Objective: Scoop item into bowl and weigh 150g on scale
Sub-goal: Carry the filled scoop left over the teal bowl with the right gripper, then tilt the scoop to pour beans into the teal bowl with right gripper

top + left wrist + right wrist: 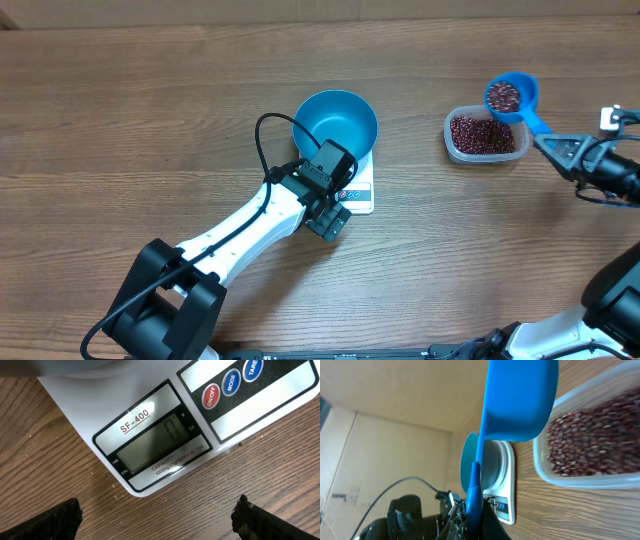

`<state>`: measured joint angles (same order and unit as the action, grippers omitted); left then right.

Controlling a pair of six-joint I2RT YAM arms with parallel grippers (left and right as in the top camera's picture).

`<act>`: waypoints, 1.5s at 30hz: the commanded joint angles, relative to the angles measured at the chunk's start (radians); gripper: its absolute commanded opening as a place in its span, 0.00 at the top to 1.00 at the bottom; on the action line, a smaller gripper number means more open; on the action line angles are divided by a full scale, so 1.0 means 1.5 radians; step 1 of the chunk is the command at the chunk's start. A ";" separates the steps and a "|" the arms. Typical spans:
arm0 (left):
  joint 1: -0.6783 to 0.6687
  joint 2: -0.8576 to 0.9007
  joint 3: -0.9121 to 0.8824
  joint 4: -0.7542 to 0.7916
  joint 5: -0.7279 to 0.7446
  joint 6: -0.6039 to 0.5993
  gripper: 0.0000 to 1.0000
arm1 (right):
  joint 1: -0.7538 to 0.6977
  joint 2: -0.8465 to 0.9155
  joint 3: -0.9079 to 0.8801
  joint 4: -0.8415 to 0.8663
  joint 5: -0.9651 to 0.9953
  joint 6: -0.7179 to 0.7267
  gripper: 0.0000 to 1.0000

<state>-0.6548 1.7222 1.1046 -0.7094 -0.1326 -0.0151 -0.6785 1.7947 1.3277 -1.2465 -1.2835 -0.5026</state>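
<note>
My left claw (155, 527) is spread wide apart and holds nothing. It sits low over the brown wooden counter (120, 110), just in front of the small white square kitchen scale (150, 435). Only my two black fingertips (45, 525) show, cut off at the frame bottom. The scale display is faint and its digit is hard to read.

The scale is near the counter's middle. From overhead it is mostly hidden under the round deep blue bowl (335, 122) standing on it and under my left wrist. In the left wrist view the bowl is only a blur at the top edge.

My right claw (550, 145) is clamped on the handle of the small blue plastic scoop (511, 97), near the counter's right edge. Its fingers are barely visible behind the handle in the right wrist view.

The scoop carries small dark red-brown beans (503, 96), held over the far rim of the clear plastic tub (449, 135). The tub holds more beans, blurred and cut off in the right wrist view, which shows only the scoop's underside.
</note>
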 commanded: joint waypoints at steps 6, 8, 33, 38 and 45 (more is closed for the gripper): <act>-0.004 0.005 -0.002 0.003 -0.006 0.013 0.01 | 0.141 0.001 0.072 0.005 -0.033 -0.012 0.96; -0.004 0.005 -0.002 0.002 -0.006 0.013 0.01 | 0.192 0.001 0.099 0.005 -0.033 -0.012 0.96; -0.004 0.005 -0.002 0.002 -0.006 0.013 0.01 | 0.511 0.001 0.125 0.245 0.281 0.042 0.96; -0.004 0.005 -0.002 0.002 -0.006 0.013 0.00 | 0.532 0.001 0.144 0.256 0.317 0.043 0.96; -0.004 0.005 -0.002 0.002 -0.006 0.013 0.00 | 0.533 0.001 0.146 0.271 0.315 0.075 0.96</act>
<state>-0.6548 1.7222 1.1046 -0.7094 -0.1326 -0.0151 0.1188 1.7992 1.5112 -0.8593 -0.8070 -0.4267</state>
